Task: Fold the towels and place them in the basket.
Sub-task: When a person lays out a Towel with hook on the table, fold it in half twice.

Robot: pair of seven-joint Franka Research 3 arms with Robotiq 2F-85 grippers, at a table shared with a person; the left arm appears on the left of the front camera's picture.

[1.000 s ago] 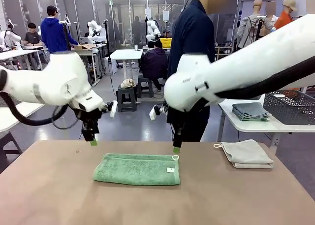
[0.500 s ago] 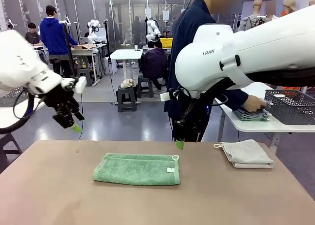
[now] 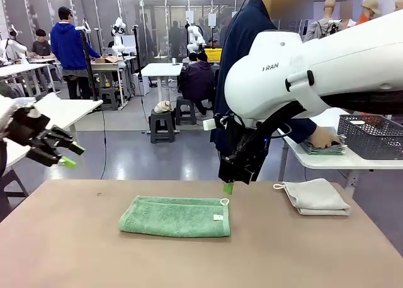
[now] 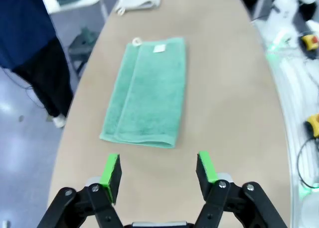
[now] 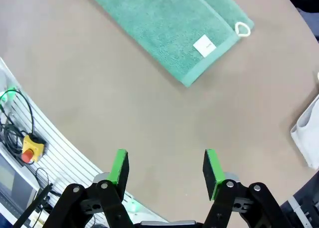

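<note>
The green towel (image 3: pixel 175 217) lies folded mid-table, long axis running left to right, label end toward the robot's right. The right gripper (image 3: pixel 228 187) hangs high above the table by that end — the nearer tool — jaws wide, holding nothing. The left gripper (image 3: pixel 70 155) is well off past the table's left edge, also wide and empty. The cream towel (image 3: pixel 317 197) sits at the far right corner; the basket (image 3: pixel 371 135) stands beyond on a side table (image 3: pixel 334 160), where a person's hand (image 3: pixel 324 137) rests on folded grey clothes (image 3: pixel 320 148). Nothing blocks the green towel.
</note>
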